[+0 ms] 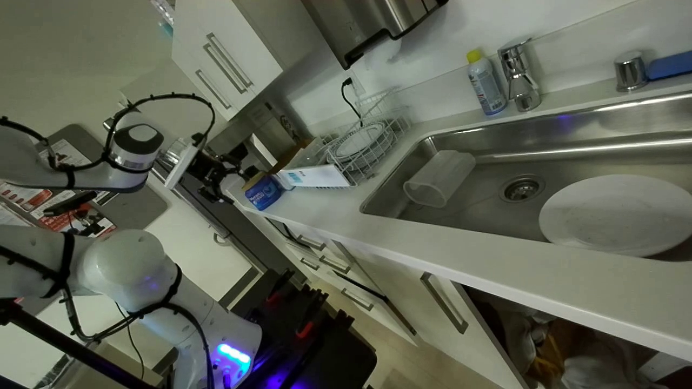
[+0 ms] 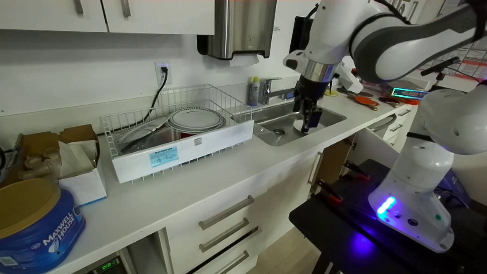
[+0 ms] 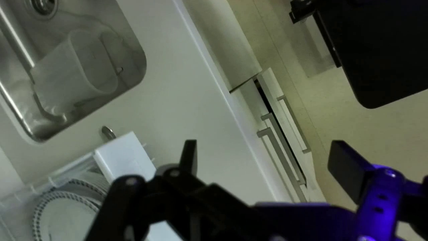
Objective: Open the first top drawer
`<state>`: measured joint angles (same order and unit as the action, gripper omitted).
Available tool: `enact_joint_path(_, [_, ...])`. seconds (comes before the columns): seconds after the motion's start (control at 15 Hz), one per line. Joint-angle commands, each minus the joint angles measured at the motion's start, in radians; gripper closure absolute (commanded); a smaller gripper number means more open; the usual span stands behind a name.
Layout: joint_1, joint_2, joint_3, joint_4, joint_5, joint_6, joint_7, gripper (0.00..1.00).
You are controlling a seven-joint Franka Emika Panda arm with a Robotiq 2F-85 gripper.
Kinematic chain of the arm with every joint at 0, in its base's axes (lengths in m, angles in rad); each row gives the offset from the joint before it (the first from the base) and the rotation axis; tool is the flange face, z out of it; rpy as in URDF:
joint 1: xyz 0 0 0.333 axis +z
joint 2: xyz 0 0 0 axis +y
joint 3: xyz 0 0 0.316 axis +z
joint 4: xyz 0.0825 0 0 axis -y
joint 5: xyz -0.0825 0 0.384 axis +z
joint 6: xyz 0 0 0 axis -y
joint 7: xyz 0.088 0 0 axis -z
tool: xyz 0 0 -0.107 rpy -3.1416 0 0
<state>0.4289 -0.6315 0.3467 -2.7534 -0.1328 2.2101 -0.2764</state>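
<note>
The top drawer is a white flat front just under the counter in an exterior view, with a silver bar handle. It appears shut. Its handle shows small in an exterior view and nearest the counter edge in the wrist view. My gripper is open and empty, with fingers wide apart and the drawer handles below and between them in the picture. The gripper also shows in both exterior views, pointing down, higher than the counter and apart from the drawer.
Below it, a middle drawer handle shows, and a lower drawer stands slightly ajar. A dish rack, a coffee tub and a sink are on the counter. The under-sink cupboard is open. A black platform carries my base.
</note>
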Motion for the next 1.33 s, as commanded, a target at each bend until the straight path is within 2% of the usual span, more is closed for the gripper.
enact_joint_path(0.0, [0.036, 0.147, 0.11, 0.042, -0.087, 0.125, 0.084, 0.0])
enact_joint_path(0.2, [-0.014, 0.265, 0.23, 0.066, -0.234, 0.256, 0.23, 0.0])
enact_joint_path(0.4, [-0.115, 0.39, 0.355, 0.104, -0.436, 0.353, 0.453, 0.0])
enact_joint_path(0.53, [-0.179, 0.464, 0.437, 0.144, -0.562, 0.36, 0.608, 0.0])
enact_joint_path(0.67, [-0.202, 0.536, 0.492, 0.185, -0.652, 0.329, 0.737, 0.0])
enact_joint_path(0.8, [-0.195, 0.596, 0.517, 0.209, -0.699, 0.332, 0.81, 0.0])
enact_joint_path(0.87, [-0.181, 0.526, 0.489, 0.164, -0.654, 0.347, 0.748, 0.0])
enact_joint_path(1.2, [-0.18, 0.549, 0.49, 0.171, -0.661, 0.347, 0.758, 0.0])
enact_joint_path(1.27, [-0.174, 0.548, 0.497, 0.177, -0.653, 0.314, 0.753, 0.0])
